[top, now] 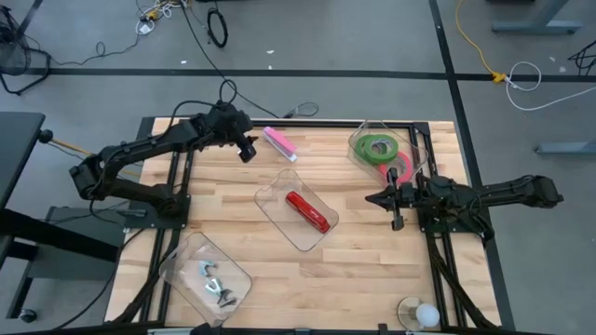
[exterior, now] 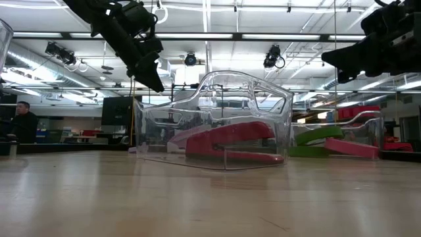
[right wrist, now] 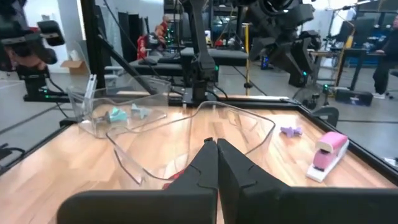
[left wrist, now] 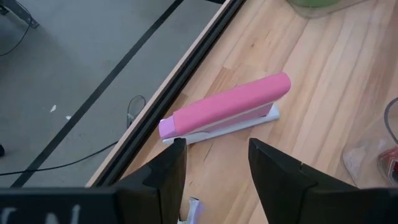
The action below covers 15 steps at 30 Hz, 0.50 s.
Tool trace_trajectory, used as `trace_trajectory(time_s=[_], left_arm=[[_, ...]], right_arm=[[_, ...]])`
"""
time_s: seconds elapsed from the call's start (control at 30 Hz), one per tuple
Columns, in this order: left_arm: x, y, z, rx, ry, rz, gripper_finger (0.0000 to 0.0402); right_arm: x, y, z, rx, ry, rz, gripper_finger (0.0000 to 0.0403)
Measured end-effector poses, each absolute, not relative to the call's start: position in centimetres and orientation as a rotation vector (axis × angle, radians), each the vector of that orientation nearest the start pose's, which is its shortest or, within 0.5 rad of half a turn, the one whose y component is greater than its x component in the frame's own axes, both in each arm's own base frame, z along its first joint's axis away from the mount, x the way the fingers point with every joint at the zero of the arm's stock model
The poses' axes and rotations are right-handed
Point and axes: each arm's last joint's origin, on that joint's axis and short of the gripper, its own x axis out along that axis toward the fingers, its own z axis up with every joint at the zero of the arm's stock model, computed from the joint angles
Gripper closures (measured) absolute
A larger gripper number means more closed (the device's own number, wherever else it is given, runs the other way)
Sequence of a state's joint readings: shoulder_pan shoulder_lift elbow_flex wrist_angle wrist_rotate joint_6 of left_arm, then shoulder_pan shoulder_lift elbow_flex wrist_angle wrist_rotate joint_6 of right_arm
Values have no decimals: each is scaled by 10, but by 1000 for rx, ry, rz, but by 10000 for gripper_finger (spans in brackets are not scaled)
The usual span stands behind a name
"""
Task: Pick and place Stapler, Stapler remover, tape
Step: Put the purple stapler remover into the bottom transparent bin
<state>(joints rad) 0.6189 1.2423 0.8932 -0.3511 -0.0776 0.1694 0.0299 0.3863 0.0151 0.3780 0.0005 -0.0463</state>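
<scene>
At the far left of the table, the left gripper (top: 248, 149) hangs above the wood with its two dark fingers (left wrist: 166, 174) spread apart and nothing between them. Just beyond it, to its right, the pink stapler (left wrist: 227, 107) lies flat on its white base near the far edge of the table (top: 372, 270), untouched.

Over on the right side, the right gripper (top: 384, 198) hangs above the table with its fingers (right wrist: 202, 165) pressed together, holding nothing, pointing left toward the middle tray. Close behind it, toward the far right corner, a clear tray (top: 421, 149) holds the tape (top: 380, 148): two green rings, with a red-pink ring (top: 403, 167) leaning at their near side.

Mid-table, a second clear tray (top: 272, 200) carries a red stapler (top: 308, 211) lying slantwise. Near the left front corner, a third clear tray (top: 182, 261) holds two small pale staple removers (top: 213, 282). Another small purple remover (right wrist: 290, 130) lies on the bare wood by the pink stapler, seen from the right wrist.

In the room beyond, a person (exterior: 23, 123) is at the far left.
</scene>
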Motion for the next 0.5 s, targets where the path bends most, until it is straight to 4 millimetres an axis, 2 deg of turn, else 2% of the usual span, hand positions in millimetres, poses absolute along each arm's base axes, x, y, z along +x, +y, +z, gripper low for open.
trace_trajectory(time_s=[0.27, 0.5], left_arm=[[210, 152, 263, -68, 736, 593, 225], [207, 149, 258, -84, 802, 564, 225]], right_arm=[[122, 3, 171, -43, -6, 13, 391], [122, 3, 171, -43, -7, 13, 381]])
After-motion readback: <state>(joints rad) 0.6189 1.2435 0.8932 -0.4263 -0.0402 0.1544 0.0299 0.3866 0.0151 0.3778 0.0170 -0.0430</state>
